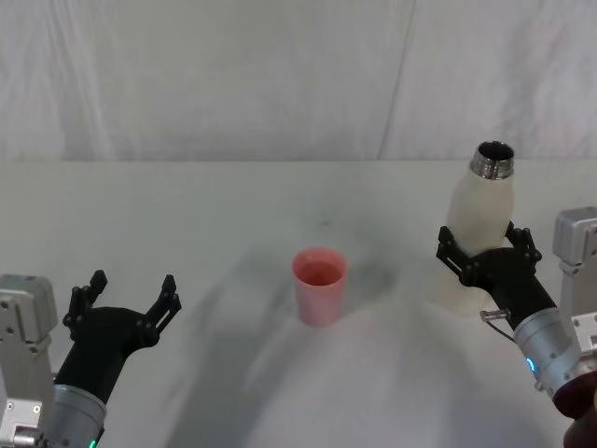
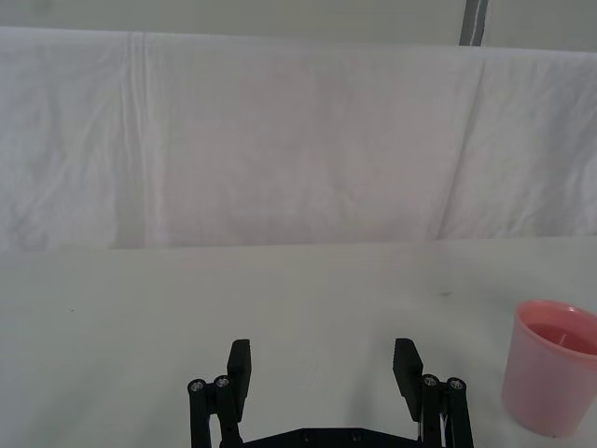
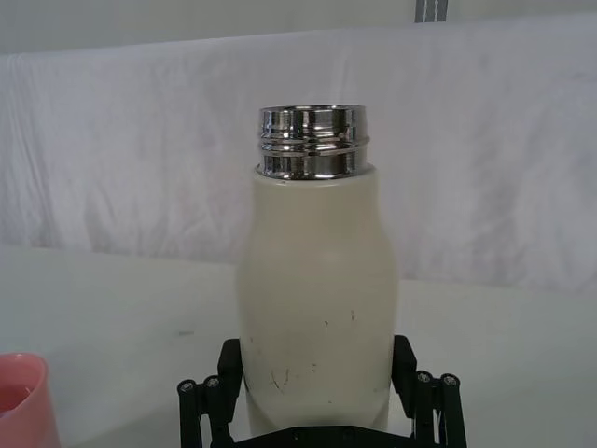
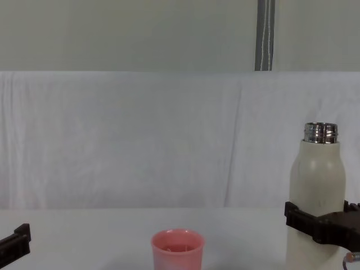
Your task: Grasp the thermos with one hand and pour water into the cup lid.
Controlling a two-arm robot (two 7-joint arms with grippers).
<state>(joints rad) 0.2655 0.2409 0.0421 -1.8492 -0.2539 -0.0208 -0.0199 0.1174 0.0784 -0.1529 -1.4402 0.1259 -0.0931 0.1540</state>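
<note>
Thermos (image 1: 482, 224) stands upright at right of the head frame, cap off, steel neck (image 3: 312, 142) open to the top, so it is ready to tip toward the cup lid, which sits upright on the white table (image 1: 205, 215) at frame centre, well apart from the bottle. Right gripper (image 1: 487, 250) comes in from lower right, forearm angled up and inward, fingers (image 3: 229, 366) on either side of the lower body of the bottle, open around it low down; that low placement leaves the neck free for pouring. Chest frame shows the same open gripper at lower right, bottle base on or very near the table, can't tell which. Cup lid looks to have a little liquid or a pink tint inside, unclear. Left gripper (image 1: 128, 299) sits parked at lower left, jaws spread wide, holding nothing, cup lid off to its side in the left wrist frame. Judged step: grasp not yet made, lift and tilt toward cup lid not yet done.
</note>
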